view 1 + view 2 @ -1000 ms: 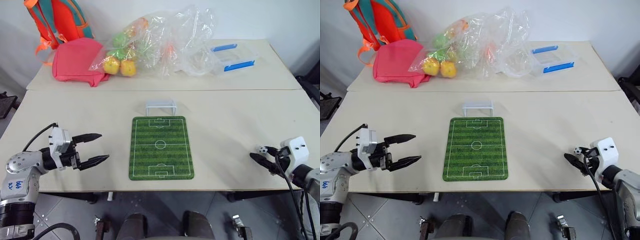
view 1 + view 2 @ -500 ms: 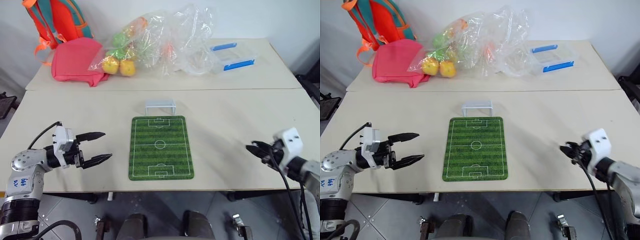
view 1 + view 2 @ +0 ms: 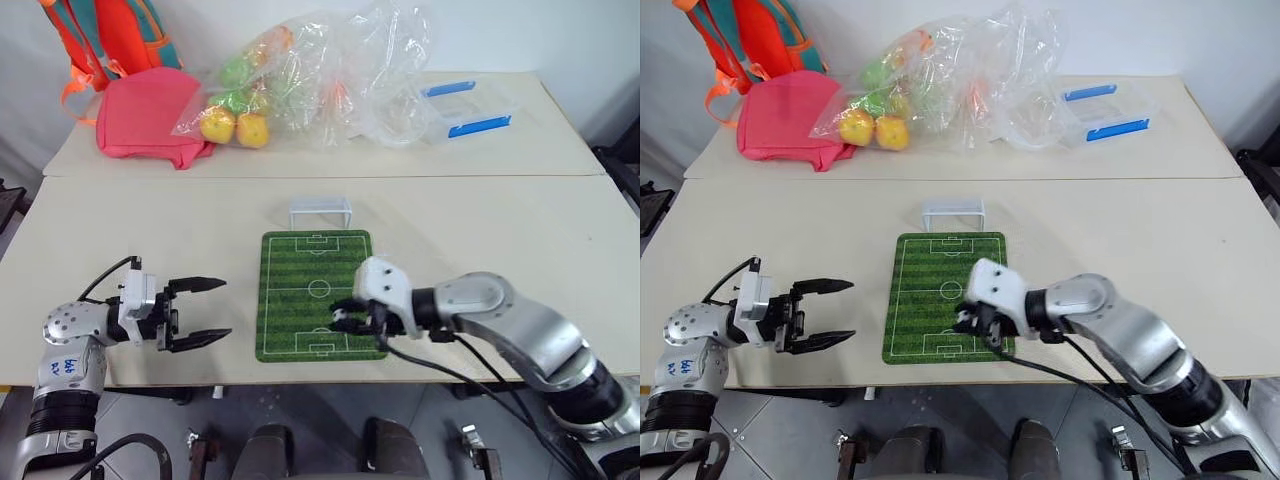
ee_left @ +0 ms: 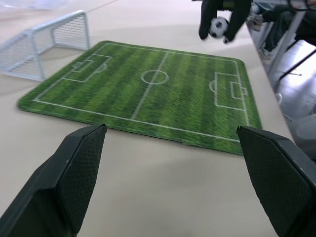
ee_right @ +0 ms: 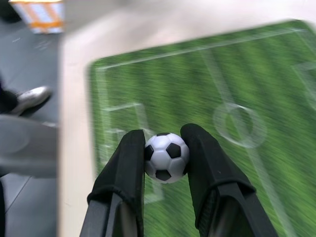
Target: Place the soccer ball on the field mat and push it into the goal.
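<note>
Right gripper [image 5: 167, 148] moved over field mat [image 3: 300, 260], gripping soccer ball [image 5: 166, 156]

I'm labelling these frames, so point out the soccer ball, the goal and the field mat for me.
soccer ball [image 5: 166, 156], right wrist view, on its white and black face between the fingers.
goal [image 3: 320, 206], left eye view, on the crossbar.
field mat [image 3: 300, 270], left eye view, on bare striped green left of the centre circle.

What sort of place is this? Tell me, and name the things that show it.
Probably a robot test room, not a home: two plain tables pushed together, a staged toy setup of field mat and goal, and props like a clear bag of toy fruit.
</note>
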Available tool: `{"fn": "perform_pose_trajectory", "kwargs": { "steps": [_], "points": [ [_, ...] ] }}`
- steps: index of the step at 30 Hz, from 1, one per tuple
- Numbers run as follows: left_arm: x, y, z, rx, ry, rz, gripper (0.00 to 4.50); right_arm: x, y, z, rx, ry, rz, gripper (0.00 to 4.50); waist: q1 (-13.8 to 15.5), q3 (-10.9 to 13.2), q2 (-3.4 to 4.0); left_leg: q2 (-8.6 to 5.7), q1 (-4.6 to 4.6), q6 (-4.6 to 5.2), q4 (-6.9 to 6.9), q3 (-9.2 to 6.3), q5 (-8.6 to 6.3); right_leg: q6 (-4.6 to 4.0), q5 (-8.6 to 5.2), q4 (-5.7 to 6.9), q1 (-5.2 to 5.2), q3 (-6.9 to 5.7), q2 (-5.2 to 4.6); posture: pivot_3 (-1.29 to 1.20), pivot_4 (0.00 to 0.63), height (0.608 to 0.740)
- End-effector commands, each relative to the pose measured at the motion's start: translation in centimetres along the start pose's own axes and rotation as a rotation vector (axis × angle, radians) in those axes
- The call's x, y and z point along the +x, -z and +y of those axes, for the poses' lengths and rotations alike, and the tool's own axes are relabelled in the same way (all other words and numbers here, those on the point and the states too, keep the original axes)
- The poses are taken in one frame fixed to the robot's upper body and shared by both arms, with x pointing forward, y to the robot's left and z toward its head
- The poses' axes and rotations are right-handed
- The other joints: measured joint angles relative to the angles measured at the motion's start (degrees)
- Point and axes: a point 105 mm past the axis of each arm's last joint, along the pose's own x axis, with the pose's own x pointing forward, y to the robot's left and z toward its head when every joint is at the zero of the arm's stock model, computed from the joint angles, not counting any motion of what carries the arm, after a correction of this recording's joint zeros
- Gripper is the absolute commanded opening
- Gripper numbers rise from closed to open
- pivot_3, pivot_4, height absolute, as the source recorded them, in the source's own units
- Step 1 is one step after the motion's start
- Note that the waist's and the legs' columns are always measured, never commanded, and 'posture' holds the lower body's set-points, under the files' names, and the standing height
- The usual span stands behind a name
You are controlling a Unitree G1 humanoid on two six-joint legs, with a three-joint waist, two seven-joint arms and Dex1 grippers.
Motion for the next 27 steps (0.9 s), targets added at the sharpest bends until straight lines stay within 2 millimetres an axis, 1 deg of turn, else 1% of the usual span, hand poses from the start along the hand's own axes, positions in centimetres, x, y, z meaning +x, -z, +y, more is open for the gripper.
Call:
{"fn": "perform_pose_trajectory", "kwargs": {
  "steps": [1,7,13,21,27],
  "points": [
    [-1.1,0.3,-0.6,0.014,-0.038,0.008,4.5,1.6,-0.2,0.9,-0.046,-0.057,-0.004,0.84,-0.1,0.0,0.0,0.03,0.0,-0.01,0.01,0.01,0.01,-0.02,0.0,0.03,-0.01,0.0,0.02,0.0,0.15,0.74],
    [-1.4,0.1,-1.6,0.01,-0.081,0.005,4.5,2.4,0.8,1.3,-0.062,-0.111,0.014,0.84,0.3,0.0,-0.01,0.09,0.02,-0.03,0.17,0.05,0.02,-0.1,0.05,0.14,-0.02,0.08,0.06,0.0,0.15,0.74],
    [-1.5,0.0,-2.1,0.005,-0.11,0.005,4.5,2.9,0.9,1.2,-0.066,-0.131,0.009,0.84,0.2,0.0,-0.01,0.13,0.03,-0.05,0.17,0.06,0.01,-0.12,0.06,0.17,-0.07,0.09,0.1,0.0,0.15,0.74],
    [-1.1,-0.3,-1.9,0.009,-0.135,-0.006,4.5,3.5,1.1,0.1,-0.076,-0.119,0.01,0.84,0.1,0.0,-0.01,0.15,0.04,-0.06,0.16,0.13,0.01,-0.14,0.07,0.19,-0.11,0.15,0.13,0.0,0.15,0.74],
    [-1.0,-0.4,-1.5,0.016,-0.143,-0.007,4.5,3.7,1.3,0.1,-0.083,-0.128,0.009,0.84,0.0,0.0,-0.01,0.18,0.04,-0.08,0.16,0.15,0.02,-0.15,0.07,0.21,-0.13,0.16,0.17,0.0,0.15,0.74]
  ]
}}
